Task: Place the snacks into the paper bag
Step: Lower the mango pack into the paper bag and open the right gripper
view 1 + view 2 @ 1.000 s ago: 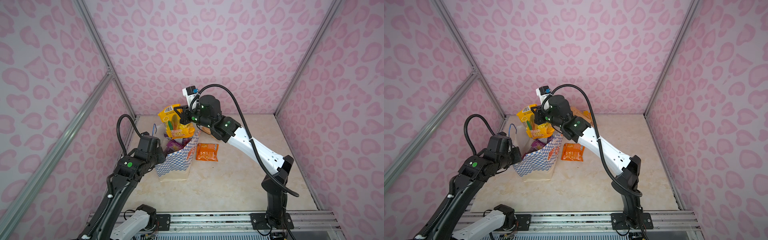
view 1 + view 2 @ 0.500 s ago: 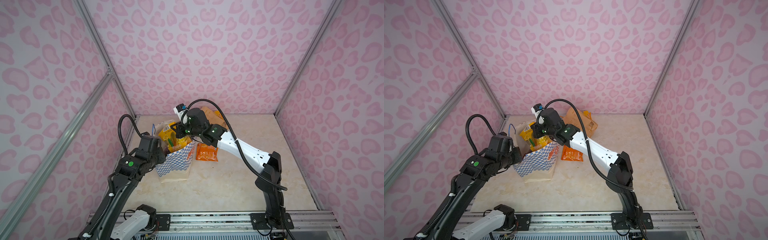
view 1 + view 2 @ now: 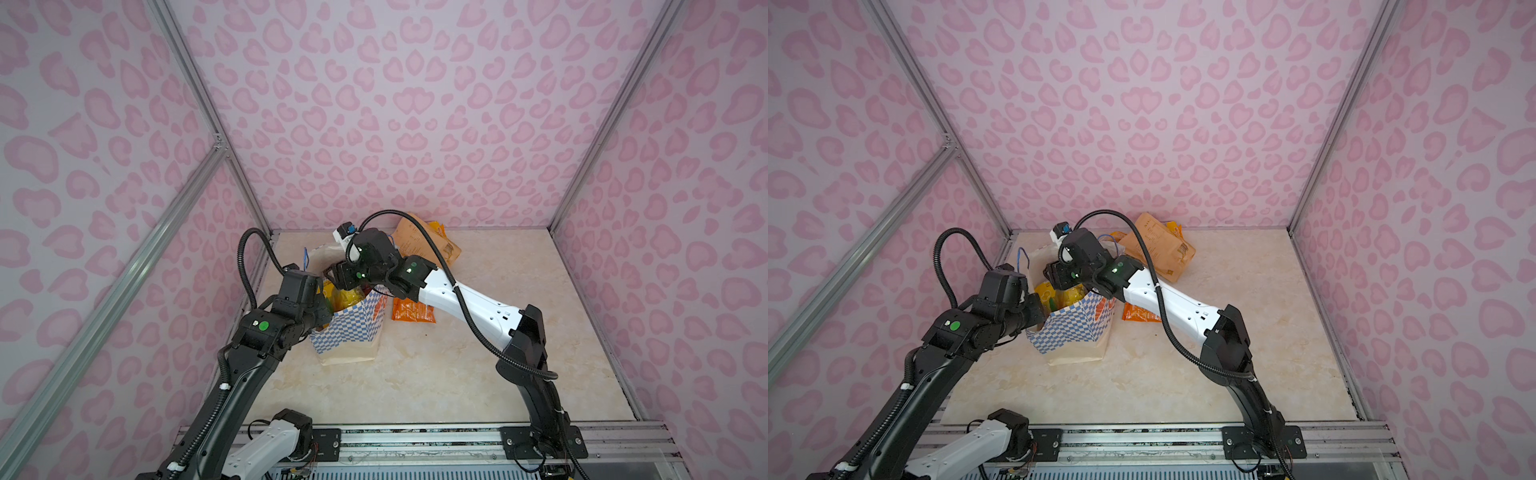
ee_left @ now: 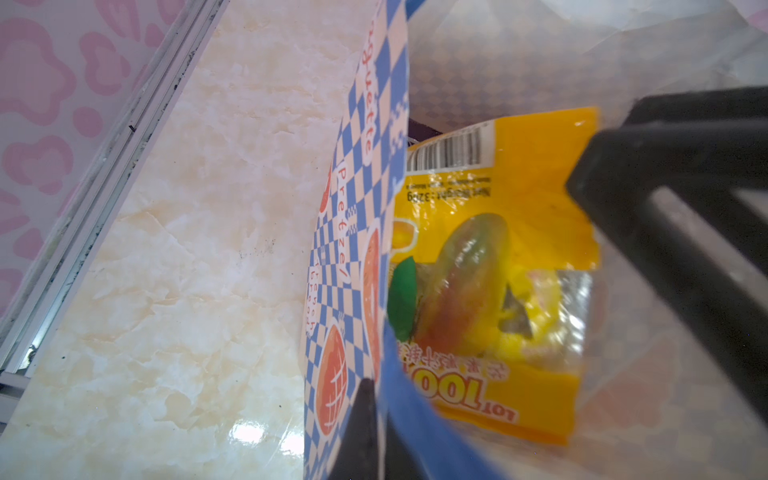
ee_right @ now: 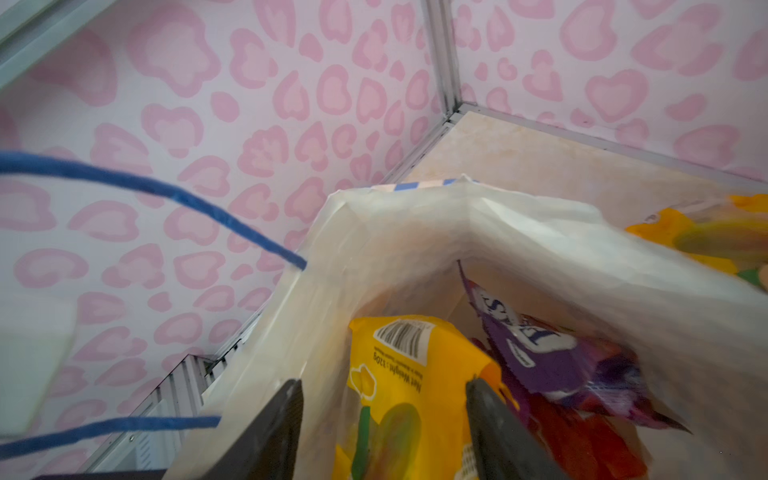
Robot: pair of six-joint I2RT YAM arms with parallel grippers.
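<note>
Your stock shows: paper bag (image 3: 353, 328), blue-and-white checks, orange lettering; yellow packet (image 5: 399, 395); purple packet (image 5: 540, 357); orange packet (image 3: 413, 311) at its 3 o'clock; tan pouch (image 3: 419, 245) at 1 o'clock; walls (image 3: 374, 104), pink blotches.

We take the paper bag (image 3: 353, 336) as our anchor, standing on the table (image 3: 457, 374). Inside the bag we see the barcode packet (image 5: 399, 395) near its left wall. The FOX'S packet (image 5: 540, 353) is beside that, deeper in, lying on another packet (image 5: 582, 444). Just right of the bag, a crinkly packet (image 3: 413, 311) lies on the table. Behind the bag and to its right rests the flat printed pouch (image 3: 419, 245), with one more packet (image 3: 439, 228) tucked behind it. Over the bag's mouth hangs the right gripper (image 5: 384, 386), fingers either side of the barcode packet. At the bag's left rim sits the left gripper (image 4: 374, 399).
</note>
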